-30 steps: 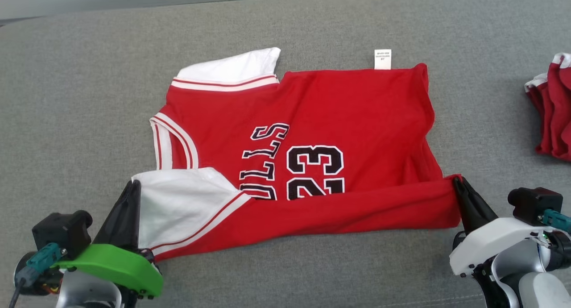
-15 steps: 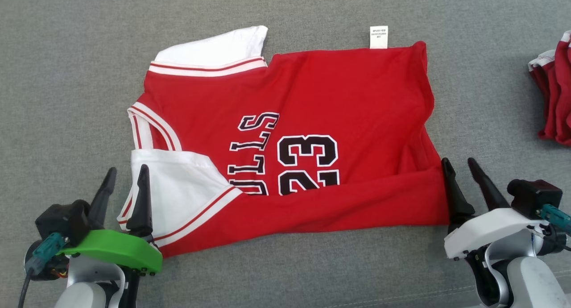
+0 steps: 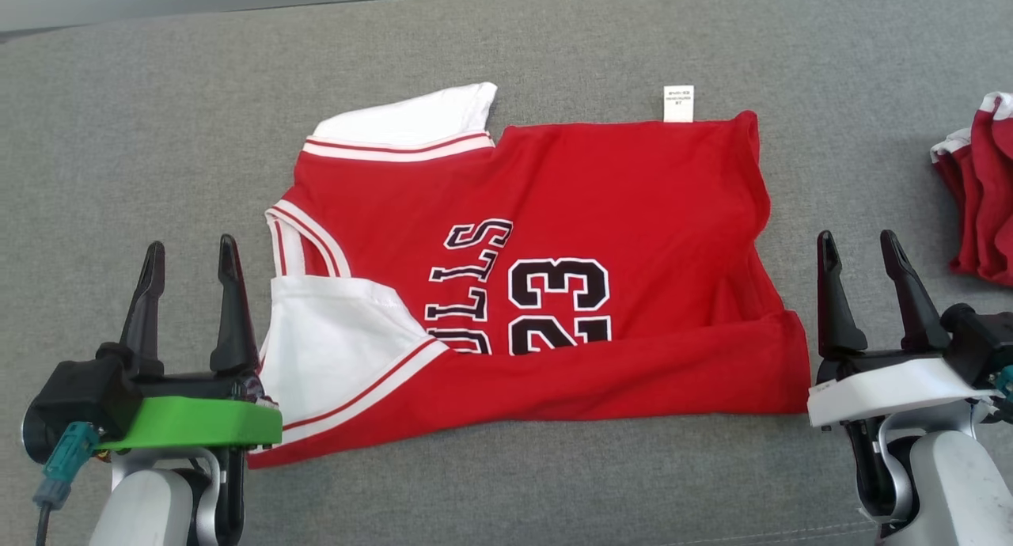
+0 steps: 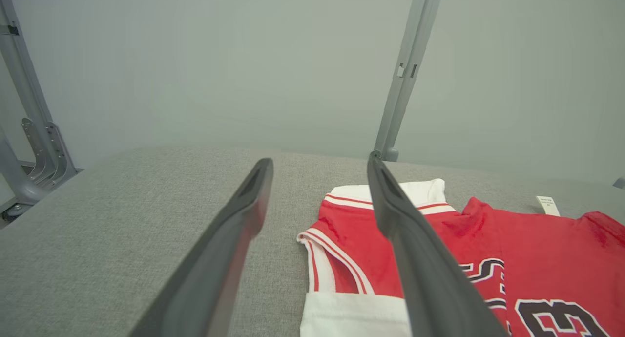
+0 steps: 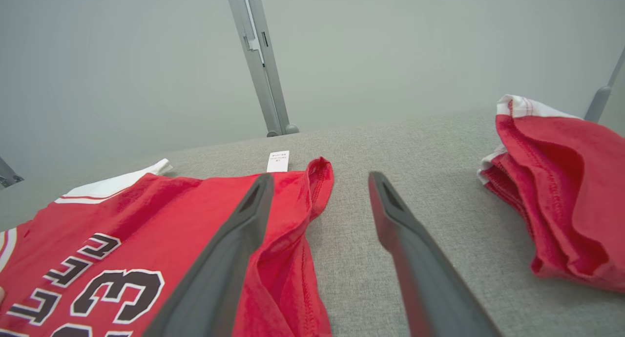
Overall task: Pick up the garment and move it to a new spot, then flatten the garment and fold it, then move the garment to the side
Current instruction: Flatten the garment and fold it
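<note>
Two claws, the left gripper [image 3: 190, 247] and the right gripper [image 3: 857, 239], are spread wide and empty in the head view. They flank the red, white-trimmed jersey [image 3: 617, 214], which lies part-folded on the grey fabric surface [image 3: 506, 47]. Left wrist view: nothing between the dark fingers [image 4: 229, 249]. Right wrist view: likewise.

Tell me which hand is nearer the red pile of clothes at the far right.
Right. The right hand stands open beside the red pile, not touching it; the left hand is beyond the jersey, at its opposite end.
</note>
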You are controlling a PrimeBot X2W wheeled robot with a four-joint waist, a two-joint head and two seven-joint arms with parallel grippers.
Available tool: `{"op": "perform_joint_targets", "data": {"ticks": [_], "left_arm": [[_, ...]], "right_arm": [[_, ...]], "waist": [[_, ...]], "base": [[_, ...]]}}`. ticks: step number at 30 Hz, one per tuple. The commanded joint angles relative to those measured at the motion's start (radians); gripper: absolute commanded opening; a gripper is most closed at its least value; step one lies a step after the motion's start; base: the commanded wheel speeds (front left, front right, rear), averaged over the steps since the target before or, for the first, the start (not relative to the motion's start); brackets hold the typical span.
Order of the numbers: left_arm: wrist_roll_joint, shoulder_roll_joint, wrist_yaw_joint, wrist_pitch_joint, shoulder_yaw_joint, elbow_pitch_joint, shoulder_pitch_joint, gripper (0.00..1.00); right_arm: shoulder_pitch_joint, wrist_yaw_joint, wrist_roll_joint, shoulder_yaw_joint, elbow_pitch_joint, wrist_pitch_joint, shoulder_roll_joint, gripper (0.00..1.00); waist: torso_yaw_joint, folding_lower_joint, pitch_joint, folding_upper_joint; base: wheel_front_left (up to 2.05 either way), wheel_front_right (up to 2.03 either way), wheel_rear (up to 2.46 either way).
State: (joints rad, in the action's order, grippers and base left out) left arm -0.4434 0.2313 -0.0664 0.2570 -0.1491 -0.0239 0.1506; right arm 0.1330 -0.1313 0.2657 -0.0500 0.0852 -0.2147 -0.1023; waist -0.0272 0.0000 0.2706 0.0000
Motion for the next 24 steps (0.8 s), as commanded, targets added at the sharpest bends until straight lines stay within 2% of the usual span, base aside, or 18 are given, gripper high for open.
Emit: {"op": "perform_joint_targets", "data": {"ticks": [1, 6, 16, 24], "left_arm": [[0.020, 0.006, 0.015, 0.006, 0.003, -0.010, 0.024, 1.00], [0.045, 0.018, 0.033, 0.007, -0.001, -0.057, 0.010, 1.00], [0.028, 0.020, 0.047, -0.011, -0.018, -0.109, -0.001, 1.00], [-0.028, -0.017, 0.065, -0.060, -0.049, -0.181, -0.073, 1.00]], "right_arm": [[0.016, 0.001, -0.011, 0.006, 0.012, -0.016, -0.012, 1.00], [0.034, 0.001, -0.026, 0.024, 0.046, -0.035, -0.023, 1.00], [0.014, 0.001, -0.017, 0.025, 0.086, -0.048, -0.023, 1.00], [-0.051, 0.001, -0.011, 0.031, 0.131, -0.047, -0.016, 1.00]], "waist": [[0.013, 0.0000, -0.021, 0.0000], [0.018, 0.0000, -0.035, 0.0000], [0.033, 0.0000, -0.050, 0.0000], [0.034, 0.0000, -0.055, 0.0000]], "base": [[0.00, 0.00, 0.00], [0.00, 0.00, 0.00], [0.00, 0.00, 0.00], [0.00, 0.00, 0.00]]}}
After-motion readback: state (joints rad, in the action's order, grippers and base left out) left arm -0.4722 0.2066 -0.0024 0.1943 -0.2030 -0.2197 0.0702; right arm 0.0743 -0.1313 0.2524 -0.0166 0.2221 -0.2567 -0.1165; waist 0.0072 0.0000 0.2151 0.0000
